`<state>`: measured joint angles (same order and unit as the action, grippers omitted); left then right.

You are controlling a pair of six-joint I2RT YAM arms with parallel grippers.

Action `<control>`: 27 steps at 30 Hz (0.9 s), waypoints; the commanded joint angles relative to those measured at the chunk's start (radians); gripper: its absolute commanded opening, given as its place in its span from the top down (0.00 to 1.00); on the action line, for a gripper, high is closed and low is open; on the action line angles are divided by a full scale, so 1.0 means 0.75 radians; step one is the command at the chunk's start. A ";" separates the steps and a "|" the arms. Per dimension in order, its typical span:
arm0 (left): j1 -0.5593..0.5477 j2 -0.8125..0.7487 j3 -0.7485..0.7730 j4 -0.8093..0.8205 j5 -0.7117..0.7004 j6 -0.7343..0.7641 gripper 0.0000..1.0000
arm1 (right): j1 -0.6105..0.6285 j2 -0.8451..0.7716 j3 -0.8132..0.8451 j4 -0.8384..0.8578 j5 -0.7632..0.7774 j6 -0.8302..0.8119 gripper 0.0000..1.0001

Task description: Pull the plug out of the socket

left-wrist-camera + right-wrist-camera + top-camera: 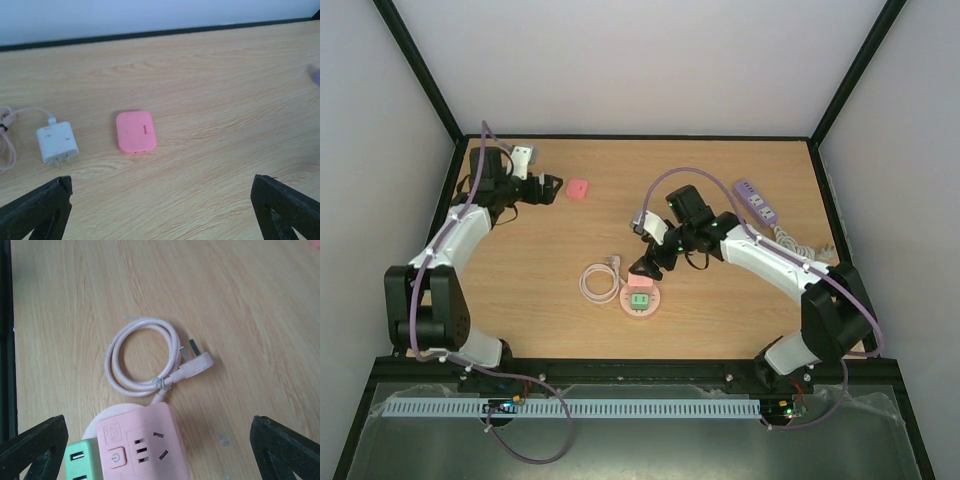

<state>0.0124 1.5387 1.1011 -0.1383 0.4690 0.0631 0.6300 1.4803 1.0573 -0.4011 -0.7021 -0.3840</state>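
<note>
When I look from above, the socket (640,300) lies on the table (730,300) just under the right pincer (644,266), well apart from the left pincer (552,188). Left wrist: jaws wide, a white plug (57,143) lies free ahead, prongs bare. Right wrist: jaws wide over the socket, its holes empty.

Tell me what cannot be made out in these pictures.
Right wrist view: the pale pink plastic socket and its green side piece are cut off by the bottom edge.
Left wrist view: the thin cable of the white plastic charger leaves by the left edge; a lilac smudge at the right edge is blurred.
</note>
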 commanded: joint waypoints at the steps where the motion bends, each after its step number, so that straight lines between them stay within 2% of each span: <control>1: 0.010 -0.146 -0.093 0.068 0.058 0.028 0.01 | 0.036 0.066 0.063 -0.135 0.073 -0.152 0.02; 13: 0.010 -0.247 -0.125 -0.026 0.171 0.137 0.01 | 0.077 0.178 0.125 -0.316 0.076 -0.331 0.00; 27: 0.010 -0.255 -0.098 -0.069 0.199 0.130 0.00 | 0.102 0.212 0.110 -0.257 0.155 -0.314 0.05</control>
<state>0.0147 1.3746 1.0088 -0.1726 0.5953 0.1501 0.6960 1.6218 1.1248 -0.5999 -0.6167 -0.6174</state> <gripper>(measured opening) 0.995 0.956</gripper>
